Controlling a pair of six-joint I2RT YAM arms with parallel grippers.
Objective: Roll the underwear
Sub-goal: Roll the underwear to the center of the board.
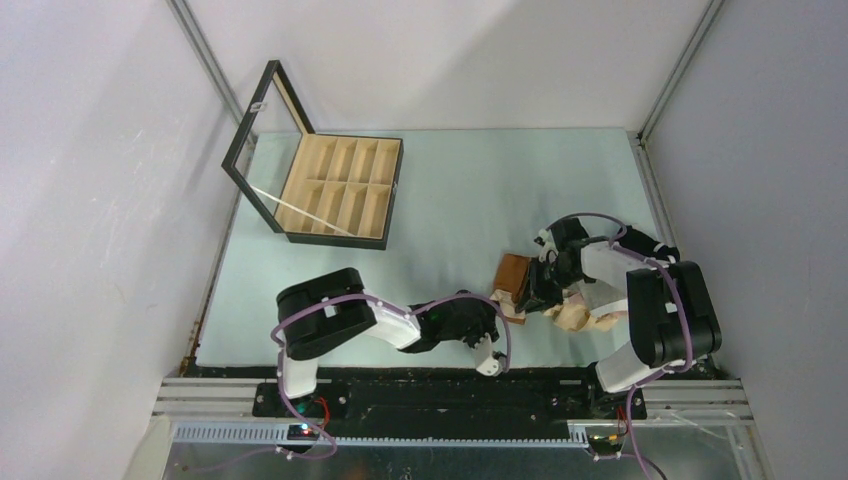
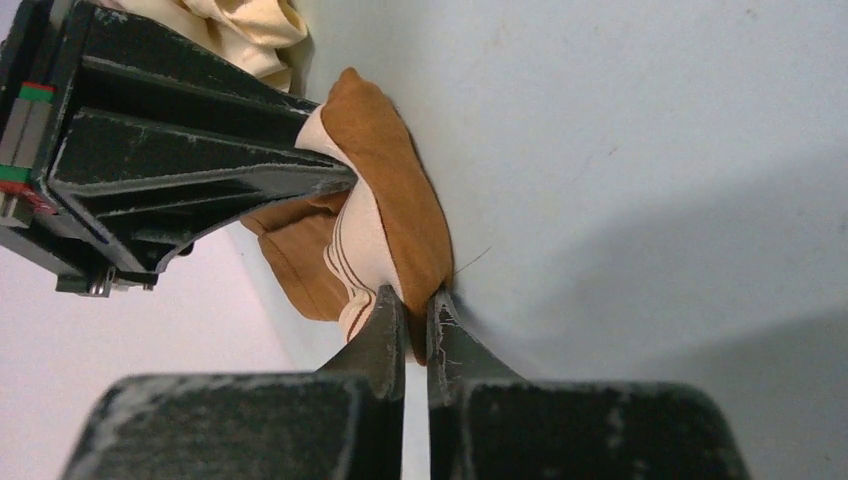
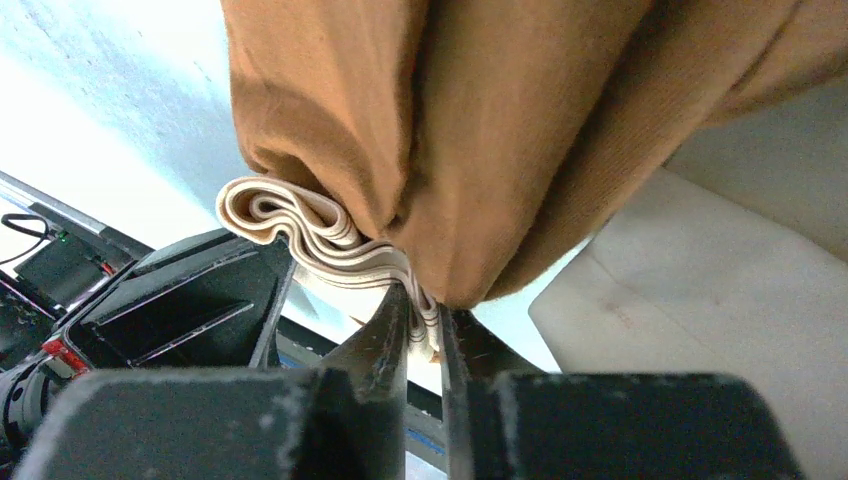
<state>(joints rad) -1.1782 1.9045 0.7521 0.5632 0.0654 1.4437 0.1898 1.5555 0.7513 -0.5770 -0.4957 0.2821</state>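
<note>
Well to the right of the wooden box [image 1: 345, 238] and nearer the arms, the left gripper [image 2: 420, 300] is clamped on an edge of the bunched rust-brown underwear [image 2: 400, 180], the right gripper [image 3: 425, 305] pinches its cream waistband, and beige underwear [image 1: 580, 316] lies farther right.

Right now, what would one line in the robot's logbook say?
left gripper: shut on rust-brown underwear | right gripper: shut on same garment's pale waistband | garment: bunched between grippers | beige underwear: beside it

- A robotics lab test cell: plain white walls [image 1: 90, 200] enclose the table [image 1: 480, 180] at 9, 12 and 3 o'clock.
- Aluminium rail [image 1: 440, 432] with cabled arms [image 1: 330, 320] at 6 o'clock.
</note>
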